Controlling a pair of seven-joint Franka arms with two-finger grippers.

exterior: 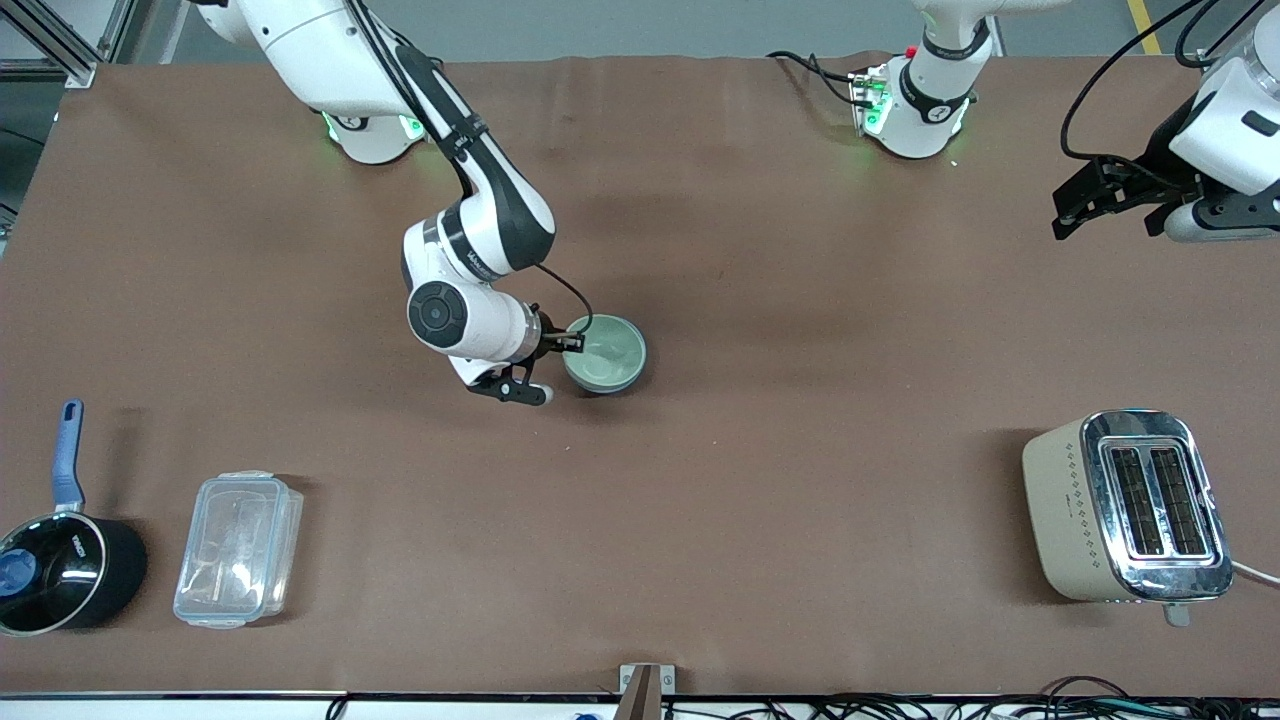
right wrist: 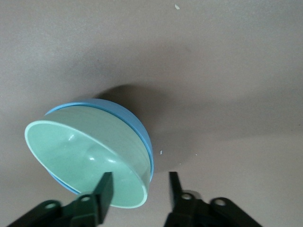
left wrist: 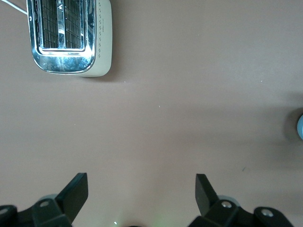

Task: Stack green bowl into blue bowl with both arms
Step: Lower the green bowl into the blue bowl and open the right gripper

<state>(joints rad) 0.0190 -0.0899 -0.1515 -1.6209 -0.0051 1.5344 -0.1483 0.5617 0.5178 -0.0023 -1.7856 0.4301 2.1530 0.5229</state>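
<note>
The green bowl (right wrist: 85, 156) sits nested in the blue bowl (right wrist: 125, 118); the right gripper (right wrist: 137, 187), spread astride the rim, should lift straight up. The left gripper (left wrist: 142, 189) waits spread over the worktop (exterior: 800, 450).

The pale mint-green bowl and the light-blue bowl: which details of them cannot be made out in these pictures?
- Front view: the light-blue bowl is hidden under the pale mint-green bowl.
- Right wrist view: only the blue bowl's rim shows; the right gripper covers the green bowl's near edge, so contact is unclear.
- Left wrist view: the picture's edge cuts off a blue sliver, too little to identify.

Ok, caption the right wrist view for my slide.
Right gripper open at the green bowl, nested in the blue bowl.
</note>
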